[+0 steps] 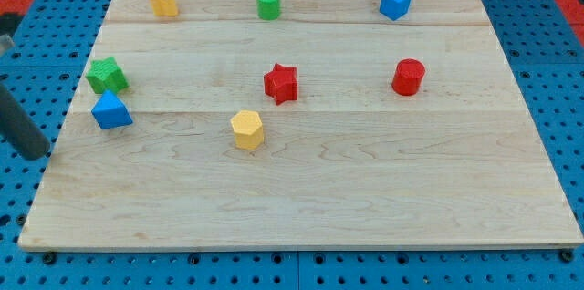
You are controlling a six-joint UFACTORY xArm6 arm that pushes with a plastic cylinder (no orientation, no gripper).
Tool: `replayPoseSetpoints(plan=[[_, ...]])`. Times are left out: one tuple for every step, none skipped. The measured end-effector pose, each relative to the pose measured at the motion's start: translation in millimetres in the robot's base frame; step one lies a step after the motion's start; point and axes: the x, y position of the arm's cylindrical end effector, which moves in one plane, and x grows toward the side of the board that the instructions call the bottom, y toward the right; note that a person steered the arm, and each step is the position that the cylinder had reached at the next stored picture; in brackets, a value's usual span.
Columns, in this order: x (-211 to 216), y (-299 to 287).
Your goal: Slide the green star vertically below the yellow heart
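**Push the green star right, w/o touching the blue block**

At the view's far left, my tip (39, 155) stands at the left edge of the board (365, 226), well apart from every block. The arm has no jaws, only the rod, so there is nothing to be apart or together, and it holds nothing.

The green star (107, 75) lies near the board's left edge, at approx. mid height. The blue block (111, 109), prob. a triangle, sits just below it; I cannot tell if they touch. The yellow block (163, 1) at the top, right of the star, is the heart in my judgement, but the shape is too small to be sure. The other yellow block (246, 129) looks hexagonal.

How to do it well, in my opinion:
- The star is already lower than the heart, so it needs mostly a move to the right.
- Bring the tip up along the board edge to the star's left side, passing left of the blue block.
- Push through the star's centre, slow and straight, so it does not rotate away.
- Stop when it is under the heart.

The red star (281, 83) is far to the right, no obstacle.
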Motion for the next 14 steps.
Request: replayPoseSetpoints(plan=[[-30.5,28.5],[-56.6,17.2],[-61.1,38.2],[-52.4,44.7],[-35.6,38.5],[-59.4,73.3],[-71.1,116.6],[-71.5,121.4],[-53.0,48.0],[-89.7,1.6],[-109.1,46.7],[-110.3,60.9],[-181.4,0.6],[-256.7,15.5]])
